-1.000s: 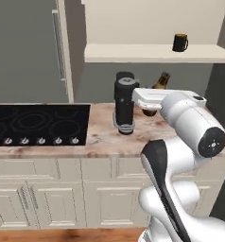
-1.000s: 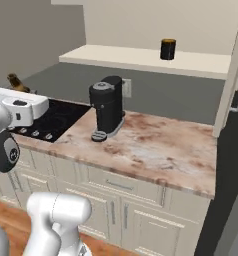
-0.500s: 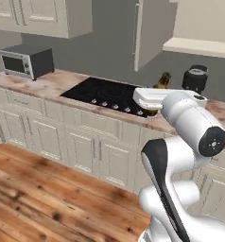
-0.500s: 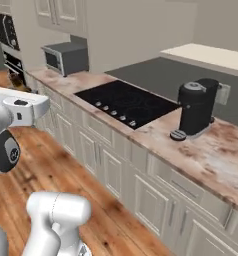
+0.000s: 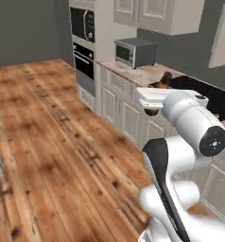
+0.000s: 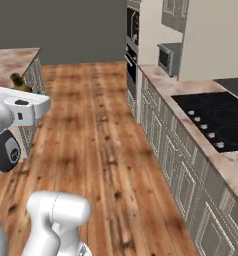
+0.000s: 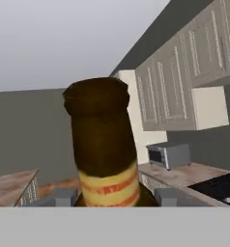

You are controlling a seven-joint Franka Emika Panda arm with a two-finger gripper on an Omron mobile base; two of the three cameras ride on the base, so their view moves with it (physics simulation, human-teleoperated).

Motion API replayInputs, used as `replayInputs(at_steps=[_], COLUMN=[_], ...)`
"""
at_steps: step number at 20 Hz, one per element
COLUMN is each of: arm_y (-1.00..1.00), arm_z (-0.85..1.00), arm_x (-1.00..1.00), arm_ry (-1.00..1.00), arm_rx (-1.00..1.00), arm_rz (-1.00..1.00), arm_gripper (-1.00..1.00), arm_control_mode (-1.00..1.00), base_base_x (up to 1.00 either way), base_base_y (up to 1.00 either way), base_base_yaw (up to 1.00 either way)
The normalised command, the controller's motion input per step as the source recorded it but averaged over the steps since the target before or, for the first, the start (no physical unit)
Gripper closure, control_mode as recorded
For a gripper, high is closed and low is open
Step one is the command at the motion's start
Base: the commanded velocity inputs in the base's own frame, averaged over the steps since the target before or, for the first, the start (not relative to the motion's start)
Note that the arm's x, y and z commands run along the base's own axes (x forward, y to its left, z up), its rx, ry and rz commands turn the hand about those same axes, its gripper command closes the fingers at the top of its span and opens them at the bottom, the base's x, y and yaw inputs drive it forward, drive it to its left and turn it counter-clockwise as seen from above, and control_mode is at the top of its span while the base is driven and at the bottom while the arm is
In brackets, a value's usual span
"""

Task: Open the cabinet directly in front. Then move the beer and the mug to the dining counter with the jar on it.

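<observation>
The beer [image 7: 103, 149] sits right in front of the hand camera, brown neck rising upright between the two finger tips, its yellow band with red stripes just above them, so the gripper [image 7: 112, 197] is partly closed around the bottle and has it firmly in hand. From the left base view the bottle's neck [image 5: 165, 79] pokes up behind the white hand, above the forearm, with the brown body just showing beneath it. On the right base view the same bottle [image 6: 19, 83] leans out past the hand at the far left, held in the air above the wooden floor [image 6: 101, 150]. That floor stretches wide in warm planks. Along the wall runs a marbled tabletop [image 6: 226, 162] over cream drawers, with the black cooktop [image 6: 216, 120] set into it. Further along stands a small grey microwave [image 5: 134, 52] on the same tabletop, and beyond it a tall unit with a built-in black oven [image 5: 83, 45]. Cream wall cabinets [image 7: 179, 82] hang above the microwave. At the left edge of the right base view a corner of another marbled tabletop [image 6: 11, 62] shows just behind the bottle.
</observation>
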Motion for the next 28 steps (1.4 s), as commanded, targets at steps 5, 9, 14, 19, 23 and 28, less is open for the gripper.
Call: replayInputs(at_steps=[5, 9, 14, 19, 23, 28], arm_y=[0.00, 0.00, 0.00, 0.00, 0.00, 0.00], arm_z=[0.00, 0.00, 0.00, 0.00, 0.00, 0.00], arm_x=[0.00, 0.00, 0.00, 0.00, 0.00, 0.00], arm_ry=[0.00, 0.00, 0.00, 0.00, 0.00, 0.00], arm_rx=[0.00, 0.00, 0.00, 0.00, 0.00, 0.00], arm_rz=[0.00, 0.00, 0.00, 0.00, 0.00, 0.00], arm_gripper=[1.00, 1.00, 1.00, 1.00, 1.00, 1.00], arm_control_mode=[1.00, 1.00, 1.00, 1.00, 1.00, 1.00], base_base_x=[-0.05, 0.00, 0.00, 0.00, -0.06, 0.82], base_base_y=[0.00, 0.00, -0.10, -0.56, -0.22, -0.96], base_base_yaw=[0.98, 0.93, 0.85, 0.67, 0.11, 0.25])
